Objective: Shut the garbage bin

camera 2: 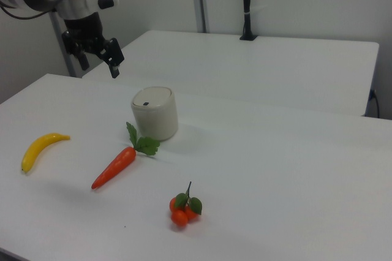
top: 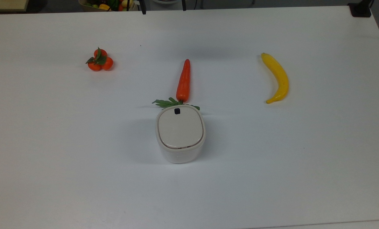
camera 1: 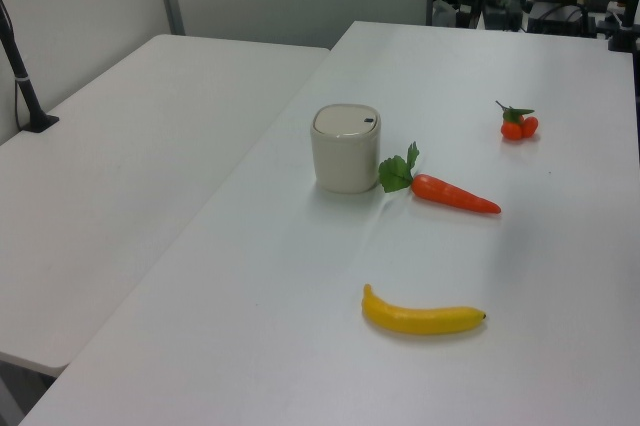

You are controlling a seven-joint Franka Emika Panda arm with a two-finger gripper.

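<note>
- Jaws: apart, nothing between them, pointing down.
- Gripper (camera 2: 97, 59): held high in the air, well apart from the garbage bin (camera 2: 155, 113), toward the right view's upper left.
- Arm: raised, wrist bent downward, touching nothing.
- Garbage bin (top: 180, 134): upright mid-table (top: 272, 159), nearer the top view's lower edge; beige lid (top: 180, 128) lies flat and appears seated, black button (top: 177, 111) facing the carrot (top: 183, 81), whose leaves touch the bin.
- Step, judged: closing looks done; the next move calls for nothing beyond keeping clear.
- Others: banana (top: 277, 78), tomato cluster (top: 100, 60), well apart.
</note>
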